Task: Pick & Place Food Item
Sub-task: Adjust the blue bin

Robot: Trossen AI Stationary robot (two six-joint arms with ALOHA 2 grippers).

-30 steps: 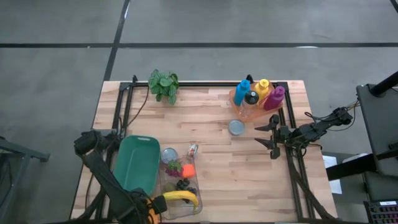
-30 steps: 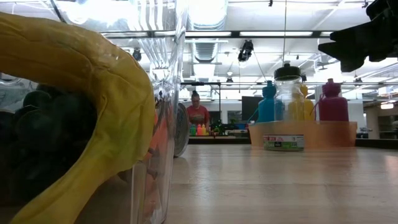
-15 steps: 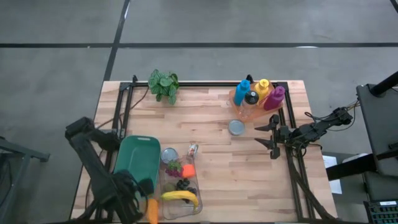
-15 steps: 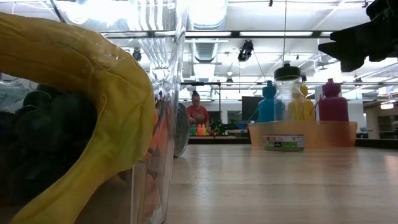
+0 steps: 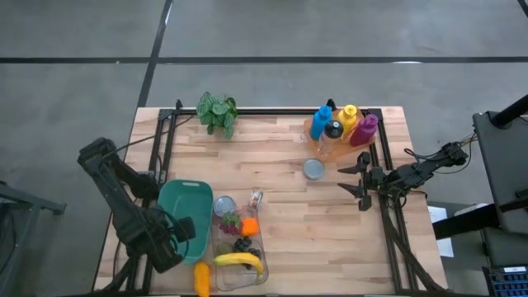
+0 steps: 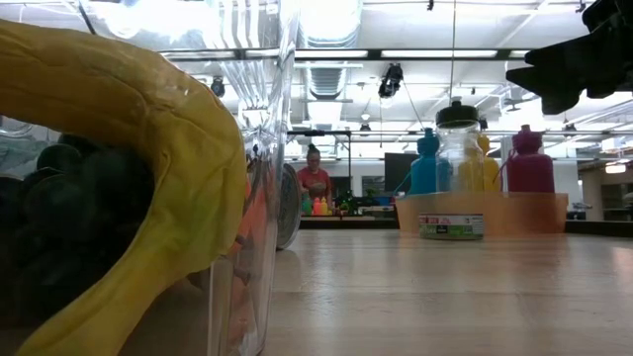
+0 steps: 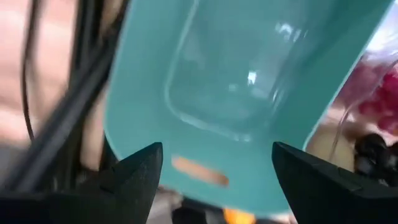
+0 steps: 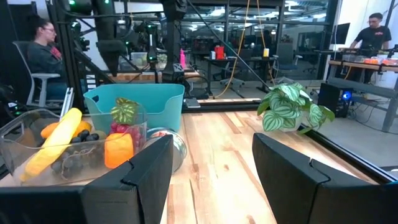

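An orange-yellow food item (image 5: 200,278) lies on the table at the near edge, just left of a clear container (image 5: 239,247). The container holds a banana (image 5: 239,261), dark grapes, red berries and an orange piece. A teal tray (image 5: 186,210) lies left of the container. My left gripper (image 5: 180,233) hangs open over the tray's near end, pointing down with nothing between its fingers. Its wrist view shows the tray (image 7: 249,74) below and the orange item (image 7: 236,216) past the tray's edge. My right gripper (image 5: 360,183) waits open at the table's right edge.
A potted plant (image 5: 218,113) stands at the far edge. A holder with coloured bottles (image 5: 340,128) is at the far right, with a round tin (image 5: 313,169) in front of it. A small jar (image 5: 224,205) stands by the container. People sit in the room behind the table.
My left gripper has risen from the near edge beside the container and gone toward the far and left edges, over the teal tray. Its fingers stay open. The orange-yellow food item stays on the table where the gripper was.
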